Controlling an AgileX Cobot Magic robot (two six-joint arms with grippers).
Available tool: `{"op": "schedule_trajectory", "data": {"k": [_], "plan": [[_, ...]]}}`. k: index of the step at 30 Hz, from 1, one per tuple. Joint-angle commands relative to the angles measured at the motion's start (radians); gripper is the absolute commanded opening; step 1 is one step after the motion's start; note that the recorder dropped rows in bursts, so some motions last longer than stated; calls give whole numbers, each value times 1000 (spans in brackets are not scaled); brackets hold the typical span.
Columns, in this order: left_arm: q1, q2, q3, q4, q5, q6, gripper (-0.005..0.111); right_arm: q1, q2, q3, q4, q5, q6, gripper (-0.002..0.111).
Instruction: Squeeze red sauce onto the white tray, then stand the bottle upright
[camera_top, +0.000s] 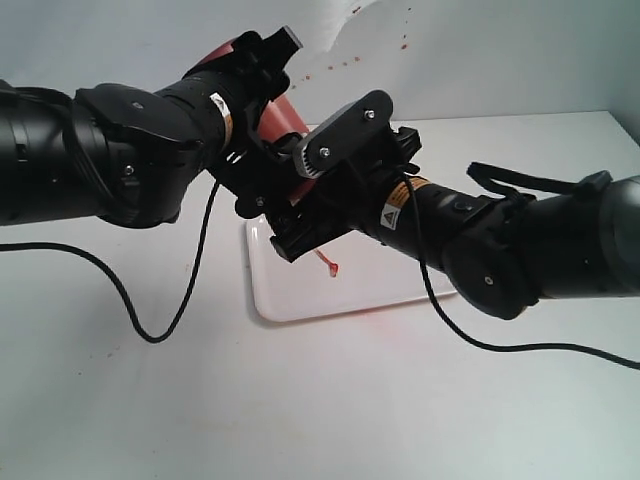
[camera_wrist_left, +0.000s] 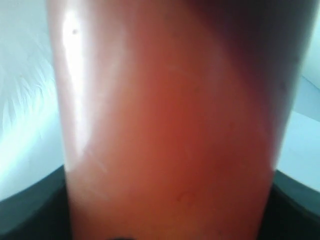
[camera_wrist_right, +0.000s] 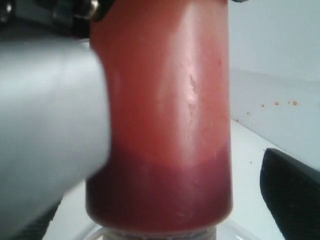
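The bottle (camera_top: 275, 118) sat tilted, nozzle down, clamped between the fingers of the left end effector (camera_top: 262, 112), which was closed on its body. A thin thread of sauce (camera_top: 330, 266) hung below the right end effector (camera_top: 310, 200), ending in a small glossy bead just over the tray (camera_top: 300, 302). The right end effector straddled the bottle with its jaws wide. In its wrist view one black finger (camera_wrist_right: 292, 192) stood clear of the wall, so it looked open rather than pressing.

Squeezing seemed to be the step in hand. It would go best with a slow, even press on the middle of the soft wall, the nozzle kept over the tray's centre, then a release before tipping back so the thread breaks cleanly.

The bottle was a smooth, translucent orange-red cylinder, slightly dented and darker where sauce had pooled. The tray was flat, white, round-cornered and low-rimmed, on a plain white counter (camera_top: 120, 400) with faint red specks (camera_top: 345, 62) behind.
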Motion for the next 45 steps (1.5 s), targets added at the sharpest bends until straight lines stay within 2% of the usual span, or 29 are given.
{"op": "schedule_trajectory", "data": {"k": [1,8,13,17,21,26,29,33,36,39,45], "plan": [[-4,-15,-12,10,8,-16,0,1,18,-17,27,-64,6,95],[-4,-15,-12,10,8,-21,0,-1,16,-17,27,-69,46,95],[-4,-15,-12,10,8,-21,0,-45,0,-15,-10,-52,140,95],[-4,-15,-12,10,8,-21,0,-98,-36,-12,-220,-23,365,95],[-4,-15,-12,10,10,-19,0,-154,-57,-12,-563,-101,688,95],[-4,-15,-12,10,12,-19,0,-219,-64,-12,-617,-95,754,95],[-4,-15,-12,10,12,-19,0,-272,-64,-12,-741,-130,846,95],[-4,-15,-12,10,12,-19,0,-364,-59,-42,-986,-245,1098,94],[-4,-15,-12,10,17,-19,0,-428,-41,-77,-1101,-370,1259,93],[-4,-15,-12,10,30,-19,0,-448,-31,-82,-1133,-414,1310,93],[-4,-15,-12,10,30,-17,0,-448,-31,-82,-1079,-357,1304,93]]}}
